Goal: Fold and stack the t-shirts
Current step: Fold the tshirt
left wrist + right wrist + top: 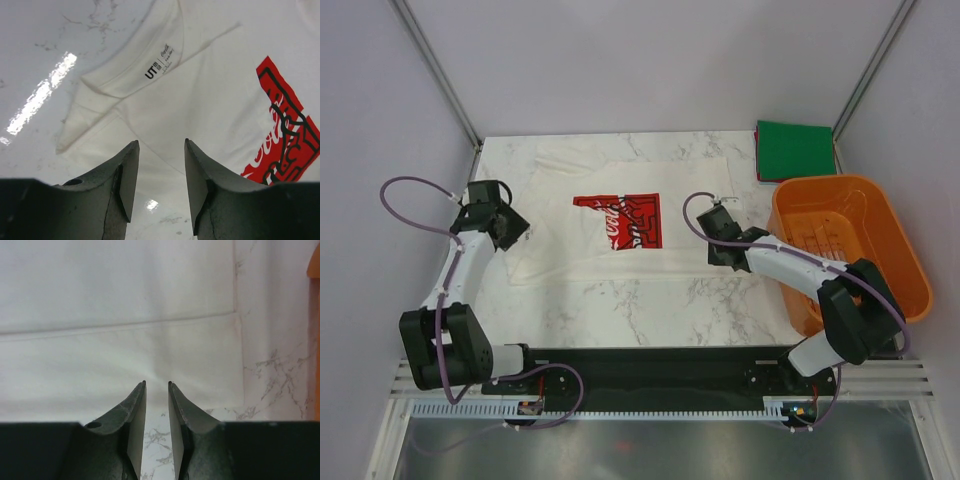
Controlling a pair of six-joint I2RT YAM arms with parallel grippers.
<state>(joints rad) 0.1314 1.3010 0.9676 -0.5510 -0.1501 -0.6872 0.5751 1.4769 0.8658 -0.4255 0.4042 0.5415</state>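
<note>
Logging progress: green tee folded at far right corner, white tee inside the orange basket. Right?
No: top view shows the white tee spread on the marble table, left of the orange basket. Green tee is folded at the far right corner.

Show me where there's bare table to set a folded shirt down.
Best is the near strip of marble table between the white t-shirt and the near edge. The far-left corner is bare but small. The right side is crowded: green t-shirt, orange basket and the right arm.
</note>
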